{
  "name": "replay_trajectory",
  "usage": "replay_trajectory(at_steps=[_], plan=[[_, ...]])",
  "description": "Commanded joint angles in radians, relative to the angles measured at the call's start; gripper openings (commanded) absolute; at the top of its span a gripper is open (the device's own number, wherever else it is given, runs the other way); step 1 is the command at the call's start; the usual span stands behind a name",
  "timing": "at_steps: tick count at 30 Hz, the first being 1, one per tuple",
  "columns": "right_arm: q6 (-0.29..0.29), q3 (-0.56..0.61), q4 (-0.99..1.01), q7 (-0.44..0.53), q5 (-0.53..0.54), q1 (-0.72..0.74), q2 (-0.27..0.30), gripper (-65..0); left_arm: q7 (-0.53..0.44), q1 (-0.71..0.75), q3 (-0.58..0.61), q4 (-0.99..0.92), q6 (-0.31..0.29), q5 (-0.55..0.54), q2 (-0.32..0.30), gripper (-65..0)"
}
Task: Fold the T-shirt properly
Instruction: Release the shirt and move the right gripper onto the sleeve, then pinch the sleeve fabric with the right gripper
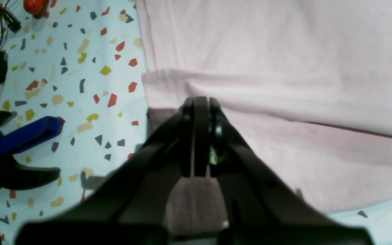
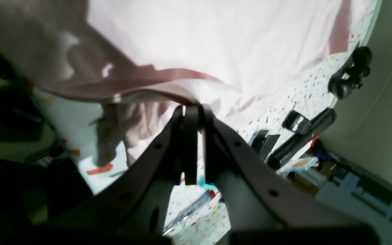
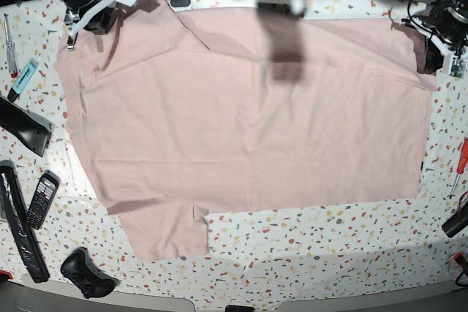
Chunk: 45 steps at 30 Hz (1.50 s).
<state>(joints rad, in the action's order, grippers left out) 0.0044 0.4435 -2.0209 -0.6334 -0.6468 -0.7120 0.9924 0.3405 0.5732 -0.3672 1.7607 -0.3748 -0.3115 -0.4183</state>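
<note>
Speckled terrazzo tabletop (image 3: 307, 253) carrying the pale pink T-shirt (image 3: 248, 122), spread flat, plain side up; left pincer (image 1: 201, 102) and right pincer (image 2: 191, 109) each closed on its edge.

**Colours observed**

T-shirt (image 3: 248, 122): pale pink, plain on the side showing. Table (image 3: 307, 253): white terrazzo with red, yellow and grey flecks. Game controller (image 3: 86, 272): black. Screwdriver (image 3: 461, 158): red handle. Clamp (image 1: 19, 137): blue and black.
</note>
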Motion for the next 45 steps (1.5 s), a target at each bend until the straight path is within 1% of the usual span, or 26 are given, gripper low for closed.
replay_trajectory(at_steps=[1,3,6,7,9,12,17,19,21,23,25,27,28,30,32,34,36,38,39,40,42,44,45], plan=[[-0.013,-0.022,-0.014,0.002,0.023,0.003,0.01,-65.0,-0.027,0.003,-0.008,0.014,0.004,-0.004,-0.014,-65.0],[-0.012,-0.056,-0.013,0.012,0.108,0.022,-0.009,-65.0,-0.027,0.003,-0.008,0.014,0.004,-0.004,-0.014,-65.0],[-0.011,-0.1,-0.013,0.045,0.214,0.081,-0.064,-65.0,-0.027,0.003,-0.008,0.014,0.004,-0.004,-0.014,-65.0],[-0.006,-0.106,-0.013,0.053,0.247,0.107,-0.084,-65.0,-0.027,0.003,-0.008,0.014,0.004,-0.004,-0.014,-65.0],[0.028,-0.108,-0.009,0.054,0.294,0.164,-0.121,-65.0,-0.027,0.003,-0.008,0.014,0.004,-0.004,-0.014,-65.0],[0.069,-0.108,0.028,0.053,0.311,0.238,-0.184,-65.0,-0.027,0.003,-0.008,0.014,0.004,-0.004,-0.014,-65.0],[0.071,-0.108,0.159,0.069,0.311,0.36,-0.283,-65.0,-0.027,0.003,-0.008,0.014,0.004,-0.004,-0.014,-65.0],[0.071,-0.108,0.198,0.074,0.311,0.404,-0.308,-65.0,-0.028,0.003,-0.008,0.014,0.004,-0.004,-0.014,-65.0],[0.072,-0.108,0.211,0.072,0.312,0.435,-0.32,-65.0,-0.027,0.003,-0.008,0.014,0.004,-0.004,-0.014,-65.0],[0.076,-0.108,0.204,0.072,0.311,0.451,-0.32,-65.0,-0.028,0.003,-0.008,0.014,0.004,-0.004,-0.014,-65.0],[0.08,-0.108,0.179,0.072,0.311,0.452,-0.305,-65.0,-0.027,0.003,-0.008,0.014,0.004,-0.004,-0.014,-65.0],[0.108,-0.108,0.13,0.039,0.321,0.451,-0.279,-65.0,-0.027,0.003,-0.008,0.014,0.004,-0.004,-0.014,-65.0],[0.13,-0.108,0.099,0.006,0.349,0.452,-0.262,-65.0,-0.027,0.003,-0.008,0.014,0.004,-0.004,-0.014,-65.0],[0.187,-0.108,0.034,-0.037,0.432,0.451,-0.22,-58.4,-0.027,0.003,-0.008,0.014,0.004,-0.004,-0.014,-65.0],[0.251,-0.108,-0.018,-0.07,0.526,0.451,-0.179,-53.2,-0.027,0.003,-0.008,0.014,0.004,-0.004,-0.014,-65.0],[0.327,-0.108,-0.035,-0.083,0.612,0.451,-0.147,-49.7,-0.025,0.003,-0.008,0.014,0.004,-0.004,-0.014,-65.0],[0.409,-0.108,-0.033,-0.087,0.668,0.451,-0.126,-47.4,-0.017,0.003,-0.008,0.014,0.004,-0.004,-0.014,-65.0],[0.48,-0.108,-0.032,-0.085,0.69,0.452,-0.105,-45.7,-0.014,0.003,-0.008,0.014,0.004,-0.004,-0.014,-65.0],[0.505,-0.108,-0.032,-0.085,0.692,0.452,-0.094,-44.9,-0.011,0.003,-0.008,0.014,0.004,-0.004,-0.014,-65.0],[0.519,-0.108,-0.032,-0.079,0.69,0.452,-0.082,-43.7,-0.011,0.003,-0.008,0.014,0.004,-0.004,-0.014,-65.0],[0.543,-0.108,-0.022,-0.035,0.671,0.452,-0.058,-41.6,-0.011,0.003,-0.008,0.014,0.004,-0.004,-0.014,-65.0],[0.554,-0.108,0.011,0.019,0.634,0.455,-0.047,-40.8,-0.011,0.003,-0.008,0.014,0.005,-0.004,-0.014,-65.0],[0.571,-0.108,0.037,0.043,0.627,0.465,-0.047,-40.8,-0.011,0.003,-0.008,0.014,0.004,-0.004,-0.014,-65.0]])
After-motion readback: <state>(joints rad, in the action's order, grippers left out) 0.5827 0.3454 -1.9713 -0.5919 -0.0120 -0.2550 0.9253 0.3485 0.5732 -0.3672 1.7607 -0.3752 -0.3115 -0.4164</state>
